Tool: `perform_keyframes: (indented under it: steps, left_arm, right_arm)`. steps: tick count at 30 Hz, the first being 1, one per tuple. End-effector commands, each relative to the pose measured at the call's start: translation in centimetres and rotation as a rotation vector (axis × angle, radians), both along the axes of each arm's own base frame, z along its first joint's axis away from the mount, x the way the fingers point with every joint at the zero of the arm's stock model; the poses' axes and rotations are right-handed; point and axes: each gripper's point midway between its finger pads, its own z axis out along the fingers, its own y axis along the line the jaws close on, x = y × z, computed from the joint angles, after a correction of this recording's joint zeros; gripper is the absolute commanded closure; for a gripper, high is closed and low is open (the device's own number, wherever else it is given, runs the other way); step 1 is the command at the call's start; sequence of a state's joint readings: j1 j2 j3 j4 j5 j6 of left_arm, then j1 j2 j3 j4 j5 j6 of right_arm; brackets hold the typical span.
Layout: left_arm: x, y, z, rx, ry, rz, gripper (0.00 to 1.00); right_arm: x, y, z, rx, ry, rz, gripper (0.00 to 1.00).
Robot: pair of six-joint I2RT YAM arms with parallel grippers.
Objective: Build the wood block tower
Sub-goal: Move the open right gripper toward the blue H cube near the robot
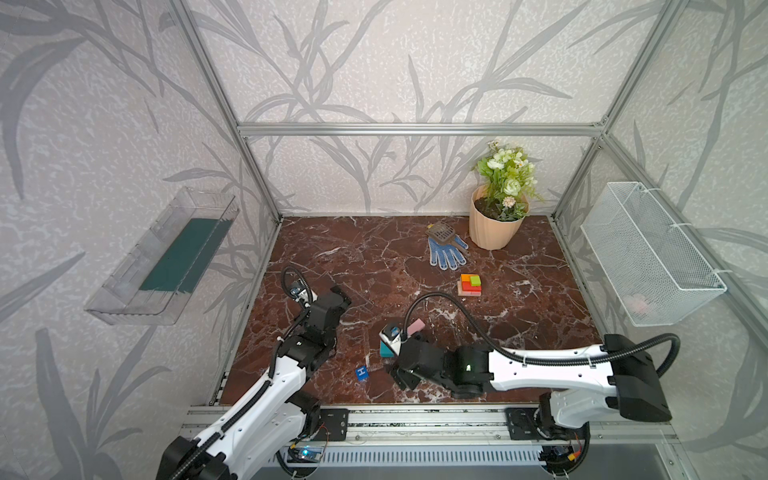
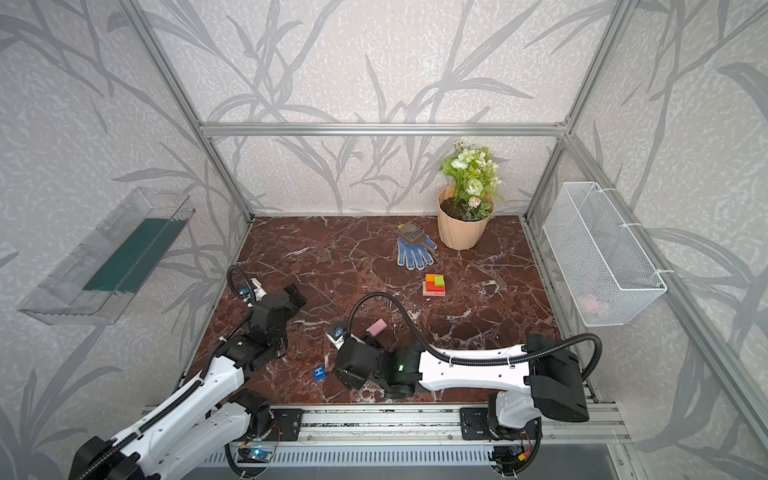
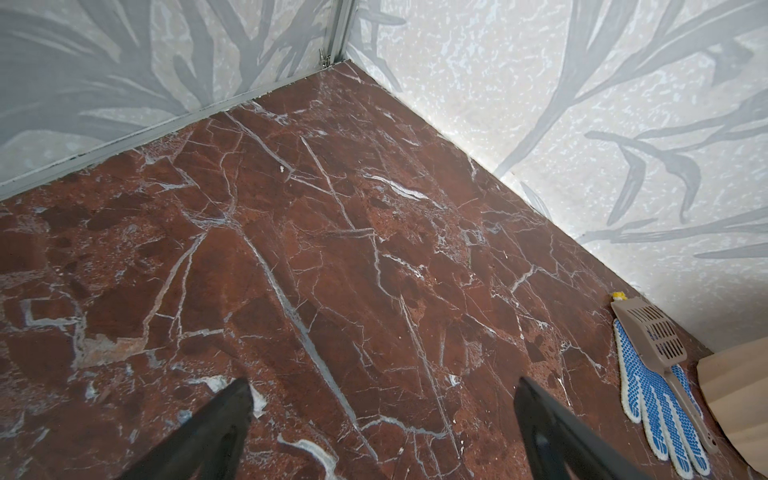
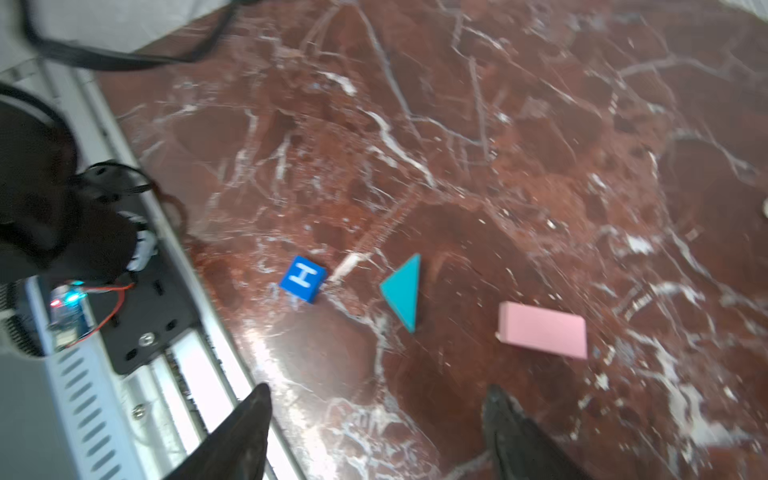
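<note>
The partly built tower of painted wood blocks [image 1: 470, 285] stands on the red-brown marble-patterned table [image 1: 353, 257], nearer its right edge than its left and about midway between front and back; tan is at the bottom, red and orange over it, and a lime cube on top. That spot keeps it well apart from the loose pieces, so picking them should not disturb it.

Three blocks lie near the middle of the front edge: a blue cube with a white "H" [image 4: 302, 278], a teal triangular wedge [image 4: 402, 291] lying flat on its broad face, and a pink rectangular block [image 4: 542, 329]. None touches another, which leaves finger room around each.

The right gripper [image 4: 378, 392] hangs over this group, its fingers well apart with nothing between them; it looks lined up to choose a piece, the wedge lying closest to its centre line. As the wedge would suit a roof, the pink block seems the likelier next layer.

The left gripper [image 3: 382, 384] is spread wide and empty over bare marble toward the left edge, probably parked clear of the other arm.
</note>
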State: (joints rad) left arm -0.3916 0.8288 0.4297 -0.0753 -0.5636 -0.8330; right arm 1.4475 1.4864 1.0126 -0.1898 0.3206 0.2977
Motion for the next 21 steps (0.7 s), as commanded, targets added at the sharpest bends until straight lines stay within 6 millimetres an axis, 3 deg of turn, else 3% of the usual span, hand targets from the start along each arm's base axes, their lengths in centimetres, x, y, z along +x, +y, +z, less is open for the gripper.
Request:
perform_keyframes:
  steps: [1,3,11,13,16,18,21]
  left_arm:
    - [-0.6,1.3,0.0,0.038,-0.017,0.052,0.01]
    - [-0.7,1.6,0.1,0.05,-0.022,0.064,0.01]
    - [-1.1,2.3,0.6,0.076,-0.051,0.076,0.0]
    - [-1.3,2.4,0.6,0.074,-0.062,0.075,0.01]
    - [-1.4,2.5,0.5,0.082,-0.074,0.071,0.01]
    - [-1.6,2.6,0.2,0.094,-0.072,0.071,0.01]
    - [-1.4,2.4,0.2,0.113,-0.067,0.046,0.0]
  right_arm:
    - [-3.6,2.6,1.7,0.041,-0.133,0.225,0.24]
    - [-5.3,2.7,1.9,0.029,-0.221,0.31,0.24]
    - [-10.7,1.8,-0.8,0.024,-0.277,0.745,0.22]
    - [-11.8,0.9,-1.9,-0.043,-0.347,0.905,0.29]
    - [-9.1,1.1,-2.3,-0.123,-0.357,0.859,0.21]
    - [-7.4,0.9,-2.7,-0.192,-0.312,0.883,0.23]
    - [-5.3,1.0,-4.3,-0.317,-0.384,0.926,0.23]
